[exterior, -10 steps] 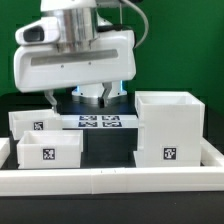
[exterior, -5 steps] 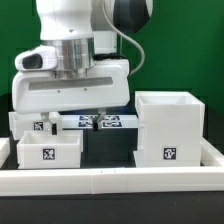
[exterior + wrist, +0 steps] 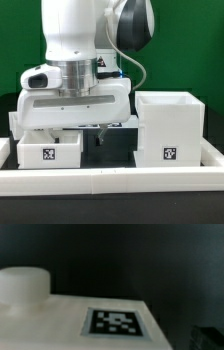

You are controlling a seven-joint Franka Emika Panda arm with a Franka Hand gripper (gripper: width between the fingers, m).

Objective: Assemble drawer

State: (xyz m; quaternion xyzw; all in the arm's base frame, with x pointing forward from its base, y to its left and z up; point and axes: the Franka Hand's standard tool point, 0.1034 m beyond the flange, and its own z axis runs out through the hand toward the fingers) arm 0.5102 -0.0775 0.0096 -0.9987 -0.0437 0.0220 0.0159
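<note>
- Fingers of the gripper [image 3: 97, 126] hung low between the drawer parts, one largely hidden behind the front tray [image 3: 48, 150]. They were apart.
- Front tray sat just inside the low rim [image 3: 110, 181], on the exterior view's left, tag facing the camera.
- Casing [image 3: 168, 128] stood upright on the exterior view's right, apart from the gripper.
- Rear tray [image 3: 27, 124] lay behind the front tray, partly covered by the gripper's body.
- Wrist view showed a blurred white tagged surface [image 3: 55, 314]. Which part it belonged to was unclear.

On the counter [image 3: 112, 152], you will find the drawer casing [image 3: 168, 128] at the exterior view's right. One tray [image 3: 48, 152] sits at the left, well apart from it. The second tray [image 3: 15, 125] lies just behind the first.
</note>
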